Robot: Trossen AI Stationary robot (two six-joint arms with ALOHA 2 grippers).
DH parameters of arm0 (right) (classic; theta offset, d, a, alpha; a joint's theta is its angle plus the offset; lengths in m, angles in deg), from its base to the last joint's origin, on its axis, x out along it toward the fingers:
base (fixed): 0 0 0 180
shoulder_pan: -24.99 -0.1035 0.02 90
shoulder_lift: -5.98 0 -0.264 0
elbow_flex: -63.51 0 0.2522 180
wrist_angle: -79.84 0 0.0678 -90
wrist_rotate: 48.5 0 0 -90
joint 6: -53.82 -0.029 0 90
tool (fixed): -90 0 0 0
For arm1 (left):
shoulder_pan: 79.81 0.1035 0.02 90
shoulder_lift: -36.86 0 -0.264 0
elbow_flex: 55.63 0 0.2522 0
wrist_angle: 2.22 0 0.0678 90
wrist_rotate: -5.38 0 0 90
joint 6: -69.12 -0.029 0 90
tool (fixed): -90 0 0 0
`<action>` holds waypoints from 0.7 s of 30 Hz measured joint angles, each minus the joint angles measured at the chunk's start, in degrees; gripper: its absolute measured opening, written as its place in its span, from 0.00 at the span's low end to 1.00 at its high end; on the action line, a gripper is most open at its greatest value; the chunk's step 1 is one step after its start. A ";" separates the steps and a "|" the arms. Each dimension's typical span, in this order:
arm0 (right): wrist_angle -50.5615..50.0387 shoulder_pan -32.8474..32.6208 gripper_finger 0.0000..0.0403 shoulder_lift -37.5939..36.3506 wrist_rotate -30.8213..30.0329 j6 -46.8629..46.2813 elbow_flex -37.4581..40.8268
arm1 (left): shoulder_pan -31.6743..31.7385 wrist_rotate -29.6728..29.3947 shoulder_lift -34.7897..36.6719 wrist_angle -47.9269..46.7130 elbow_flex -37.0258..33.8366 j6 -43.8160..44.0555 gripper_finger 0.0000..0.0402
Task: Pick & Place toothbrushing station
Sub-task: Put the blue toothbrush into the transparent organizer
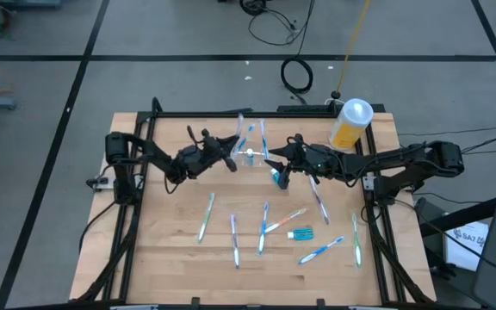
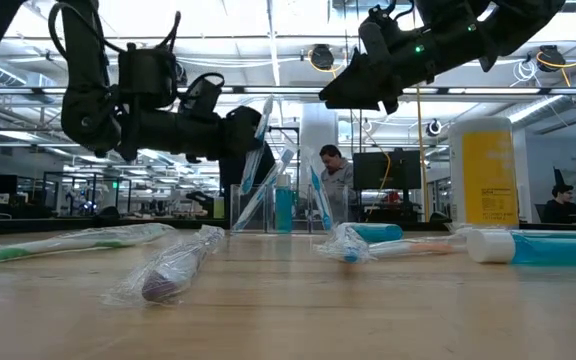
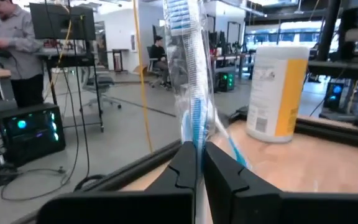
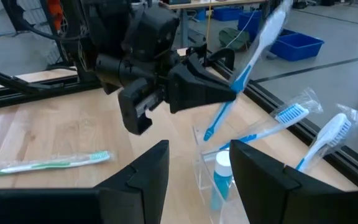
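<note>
The clear cup (image 1: 251,157) stands near the far edge of the wooden table (image 1: 170,250), between the two arms, with a few toothbrushes leaning out of it and a teal toothpaste tube (image 4: 219,180) upright inside. The left gripper (image 1: 232,155) hangs just beside the cup, its fingers (image 3: 185,165) pinched tight on a wrapped blue-and-white toothbrush (image 3: 188,74) that sticks up above the cup. The right gripper (image 1: 280,165) sits on the cup's other side, close to it, with its fingers (image 4: 143,171) spread apart and nothing between them; a teal object (image 1: 277,178) lies on the table right under it. A large yellow bottle with a white cap (image 1: 350,123) stands at the far right corner, behind the right arm. More wrapped toothbrushes (image 1: 234,238) lie scattered across the near half of the table, well apart from the cup, along with another teal tube (image 1: 302,233) lying flat among them. In the low view a wrapped brush (image 2: 173,270) and a tube (image 2: 538,246) lie closest to the camera. Beyond the table, people (image 3: 14,53) are at desks in the room behind.
</note>
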 joint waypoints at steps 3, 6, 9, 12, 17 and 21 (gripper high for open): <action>-0.02 0.00 0.41 0.00 0.01 0.00 0.00 | -0.02 -1.34 -1.61 -0.23 0.00 0.28 0.04; -0.02 0.00 0.41 0.00 0.02 0.00 0.00 | -0.02 -2.48 -2.37 -1.11 0.00 0.67 0.03; -0.02 0.00 0.41 0.00 0.01 0.00 0.00 | -0.01 -2.52 -2.48 -3.99 0.00 2.13 0.02; -0.02 0.00 0.41 0.00 0.03 0.00 0.00 | 0.00 -2.54 -2.50 -6.81 0.00 3.15 0.03; -0.04 0.00 0.41 0.00 0.03 -0.06 0.00 | -0.02 -2.58 -2.43 -10.13 0.02 4.90 0.11; -0.04 0.00 0.41 0.00 0.05 -0.13 0.00 | -0.02 -2.76 -2.43 -10.24 0.02 6.39 0.15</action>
